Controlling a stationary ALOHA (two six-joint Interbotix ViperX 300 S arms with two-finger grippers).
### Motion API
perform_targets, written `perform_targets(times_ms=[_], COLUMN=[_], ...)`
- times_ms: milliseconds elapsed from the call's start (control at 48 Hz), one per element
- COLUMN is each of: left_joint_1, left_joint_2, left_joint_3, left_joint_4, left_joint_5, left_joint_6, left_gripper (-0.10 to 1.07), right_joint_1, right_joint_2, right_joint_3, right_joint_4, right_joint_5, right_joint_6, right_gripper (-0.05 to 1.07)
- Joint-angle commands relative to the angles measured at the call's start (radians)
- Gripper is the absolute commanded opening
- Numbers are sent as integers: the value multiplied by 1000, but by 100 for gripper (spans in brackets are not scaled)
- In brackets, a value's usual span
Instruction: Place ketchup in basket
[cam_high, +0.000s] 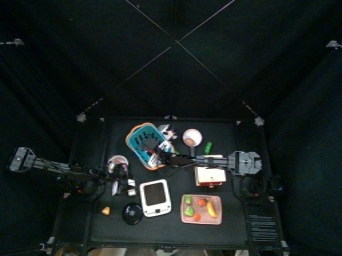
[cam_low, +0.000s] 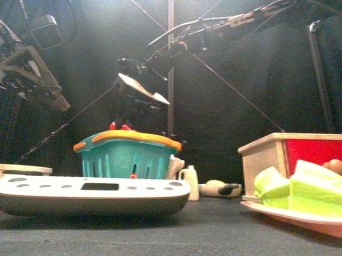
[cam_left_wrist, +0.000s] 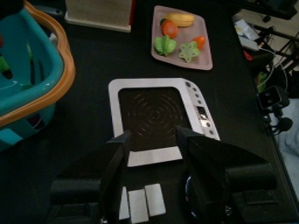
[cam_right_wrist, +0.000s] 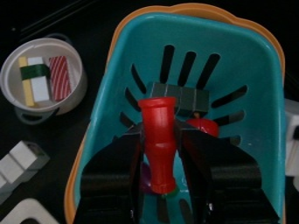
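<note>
You have the ketchup (cam_right_wrist: 158, 140) clamped in the right gripper (cam_right_wrist: 160, 175) over the basket (cam_right_wrist: 251, 70) — light, stiff, slippery; left gripper (cam_left_wrist: 158, 144) stands open.

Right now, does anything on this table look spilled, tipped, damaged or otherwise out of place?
Nothing stands out. The right gripper holds the ketchup above the inside of the teal basket, which stands upright. The pink tray keeps its pieces on it, and the white scale lies flat. No spill shows.
</note>
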Motion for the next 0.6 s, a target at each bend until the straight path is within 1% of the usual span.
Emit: perform_targets(times_ms=[0,229,312,396,583], left_joint_1=[3,3,3,3,3], left_joint_2=[0,0,2,0,2], left_joint_3=[-12,-12,-12,-12,-12], left_joint_4=[-3,-2,-2,-2,-2], left_joint_5=[-5,-5,-5,-5,-5], left_joint_6=[2,2,2,2,2], left_gripper=[83,83,83,83,83], right_joint_1=[-9,-9,-8,-8,-8], right_joint_2=[-20,-17,-17,-17,-17], right_joint_3=[-31,-28,-26,-25,-25], right_joint_4=[3,6,6,6,6], right_joint_5=[-11,-9,-8,-6,6], right_joint_6=[0,3,2,2,0], right_gripper=[60,78,82,84,84])
